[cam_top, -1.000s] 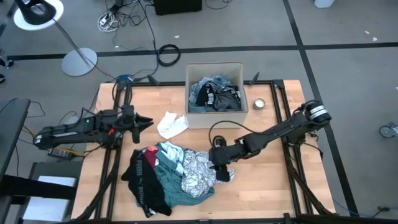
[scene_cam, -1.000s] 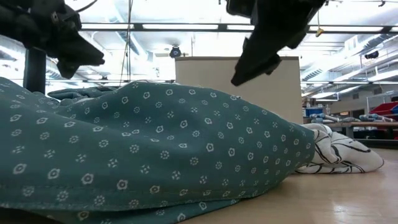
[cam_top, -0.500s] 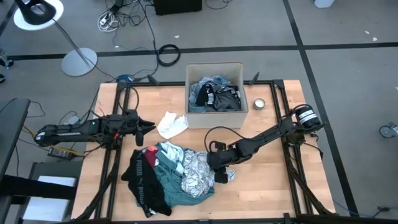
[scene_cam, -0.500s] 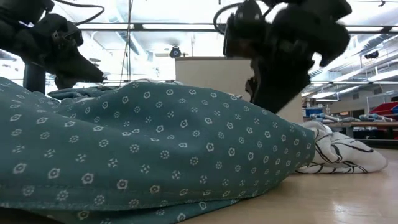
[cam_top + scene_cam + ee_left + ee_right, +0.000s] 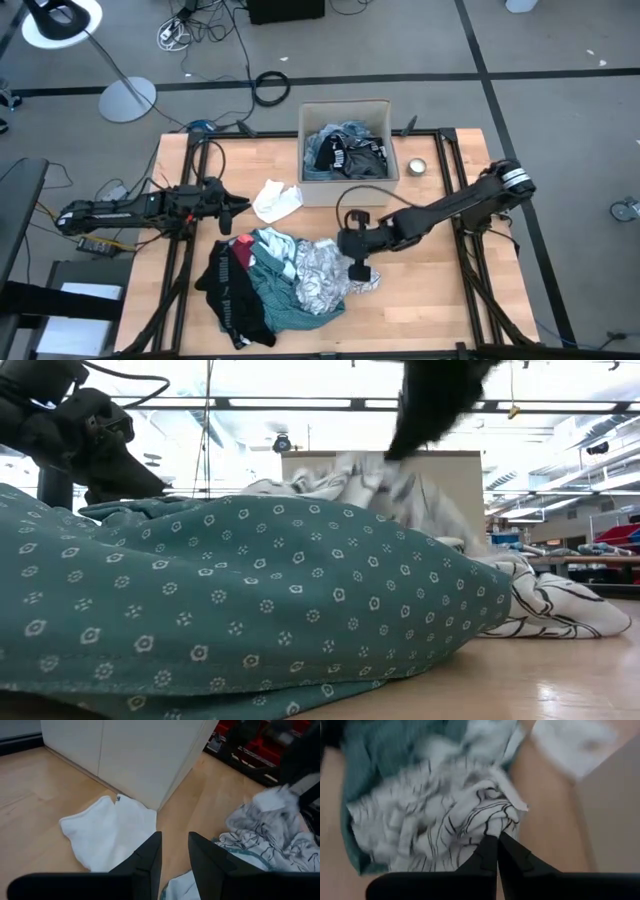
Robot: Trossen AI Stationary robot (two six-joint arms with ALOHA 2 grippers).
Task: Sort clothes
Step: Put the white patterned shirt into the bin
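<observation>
Clothes pile sat near-centre on the table (image 5: 420, 310): black piece (image 5: 232, 295) at left, teal shirt (image 5: 272, 290) with small white dot print in the middle, black-and-white patterned piece (image 5: 322, 275) at right. White piece (image 5: 276, 199) lay flat and apart, just left of the cardboard box (image 5: 345, 110), which held more garments (image 5: 345, 152).

Right gripper (image 5: 345, 243) was over the pile's right edge, fingers pinched together on a fold of the patterned piece. Right wrist view showed the cloth bunched at the fingertips (image 5: 495, 851). Low view showed that fabric (image 5: 385, 485) pulled up above the teal shirt (image 5: 240, 600), which the high view did not.

Left gripper (image 5: 237, 206) hovered left of the white piece, fingers (image 5: 150, 852) apart, holding nothing. Left wrist view showed the white piece (image 5: 107, 830) against the box corner (image 5: 130, 755).
</observation>
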